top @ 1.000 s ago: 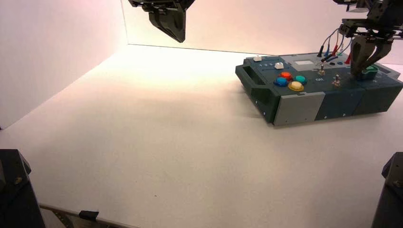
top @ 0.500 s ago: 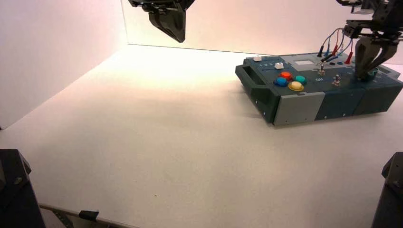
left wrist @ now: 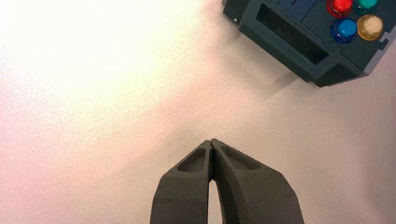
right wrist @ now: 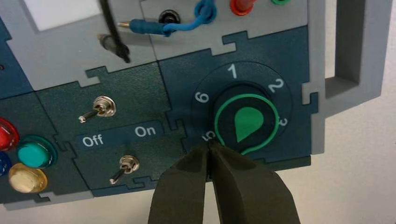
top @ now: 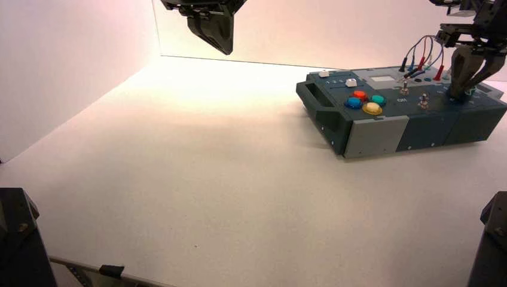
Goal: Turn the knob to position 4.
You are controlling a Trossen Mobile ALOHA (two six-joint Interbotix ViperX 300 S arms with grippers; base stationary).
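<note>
1. Right gripper (right wrist: 209,145) hovers low over the box's (top: 370,134) far-right end; fingers clenched tip to tip, nothing between them.
2. Its closed tips sit at the rim of the knob (right wrist: 246,123), by the printed 5 on the dial ring; whether they touch it, cannot tell.
3. Knob: green ring with a green teardrop on a dark round body, just ahead of the right gripper's tips in the wrist view. The teardrop's narrow end points down the dial, towards the part of the ring hidden behind the fingers.
4. Dial numbers readable around the knob: 1, 2, 3, 6 and part of 5; the rest is covered by the fingers.
5. Two small metal toggle switches (right wrist: 97,108) lie off to one side of the right gripper, with "Off" and "On" lettering between them.
6. Beyond the switches, teal button (right wrist: 34,154), yellow button (right wrist: 27,178) and a red one at the frame edge.
7. Past the knob, blue wire (right wrist: 163,27) plugged into the grey panel.
8. Left gripper (left wrist: 212,143) parked high over the bare white table (top: 209,179), well apart from the box, fingers clenched and holding nothing.
</note>
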